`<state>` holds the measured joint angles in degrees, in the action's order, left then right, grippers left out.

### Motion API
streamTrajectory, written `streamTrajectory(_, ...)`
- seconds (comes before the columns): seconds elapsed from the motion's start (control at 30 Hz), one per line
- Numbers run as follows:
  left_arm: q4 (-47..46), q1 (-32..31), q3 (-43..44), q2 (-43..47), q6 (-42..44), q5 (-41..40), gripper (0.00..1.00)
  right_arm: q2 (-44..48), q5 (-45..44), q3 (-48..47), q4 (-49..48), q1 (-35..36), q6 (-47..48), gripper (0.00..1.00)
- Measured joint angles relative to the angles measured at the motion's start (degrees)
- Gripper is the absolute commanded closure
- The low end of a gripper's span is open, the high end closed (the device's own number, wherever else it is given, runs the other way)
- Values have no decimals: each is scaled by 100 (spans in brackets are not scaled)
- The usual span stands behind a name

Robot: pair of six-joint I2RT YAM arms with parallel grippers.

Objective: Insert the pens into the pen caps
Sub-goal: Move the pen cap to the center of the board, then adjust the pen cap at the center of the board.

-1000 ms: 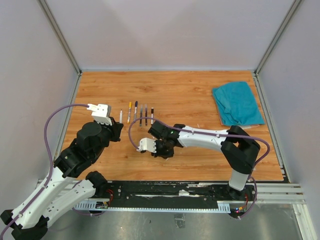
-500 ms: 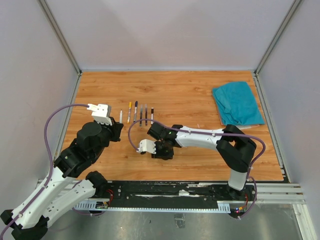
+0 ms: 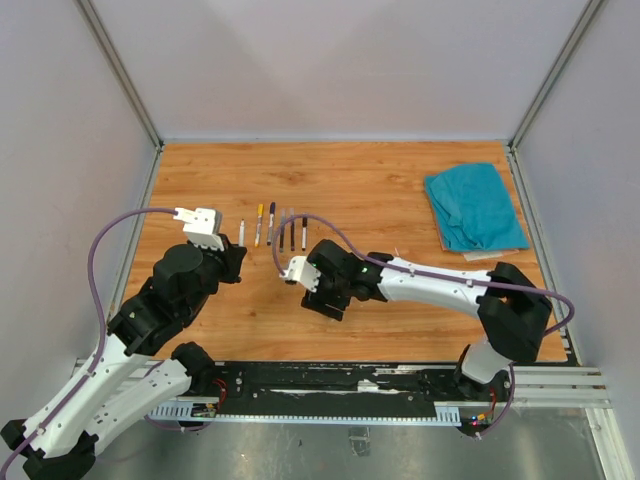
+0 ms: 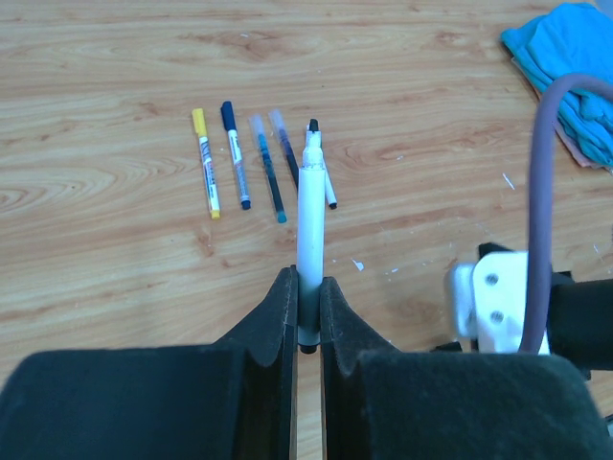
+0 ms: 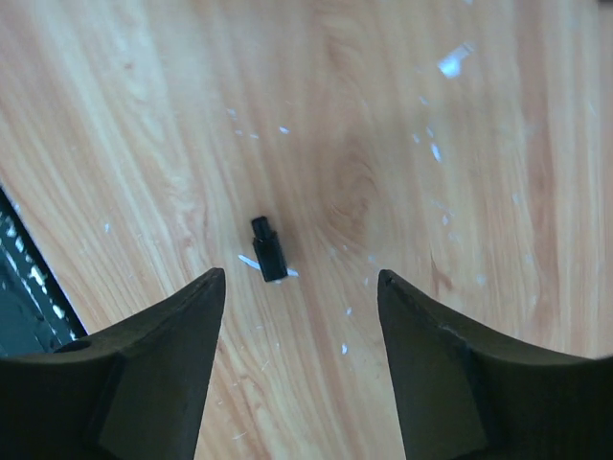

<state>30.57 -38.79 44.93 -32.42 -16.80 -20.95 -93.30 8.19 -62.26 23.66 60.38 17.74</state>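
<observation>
Since the right gripper (image 5: 297, 280) hangs with its jaws well apart over the small black stubby pen cap (image 5: 269, 251), the step in hand looks like picking that cap up. The cap lies loose on its side on the light wooden tabletop (image 5: 460, 144), between the two fingers but a little off centre. In the overhead view it is hidden under the arm.

I would first centre the gripper on the cap, then come straight down and close gently across its short width, because so small and round a piece could roll or squirt out. Whichever end is open should stay clear for the mating to follow.

The left gripper (image 4: 306, 287) is clamped on the slim white plastic marker pen (image 4: 310, 220). Its tip points far, beside the left end of the row of thin marker pens (image 4: 237, 158) lying side by side on the wood.

Compared with a second ago, the right jaws have gone from almost together to wide. The right wrist has shifted farther from the near edge, toward the row, and its elbow has swung right. The left arm and its pen have not moved.
</observation>
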Motion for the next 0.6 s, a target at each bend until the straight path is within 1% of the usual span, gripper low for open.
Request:
streamTrajectory(0.03, 0, 0, 0, 4, -2, 0, 100, 146, -245, 138, -138, 0, -393, 27)
streamTrajectory(0.1, 0, 0, 0, 17, -2, 0, 100, 374, -748, 382, -297, 0, -1233, 24)
streamTrajectory(0.27, 0, 0, 0, 28, 0, 2, 100, 743, -1703, 817, -409, 0, -3438, 22)
streamTrajectory(0.47, 0, 0, -2, 37, 0, 2, 100, 710, -2109, 811, -273, 0, -5855, 24)
streamTrajectory(0.6, 0, 0, -7, 39, 2, 4, 99, 470, -2203, 750, -94, 46, -7088, 24)
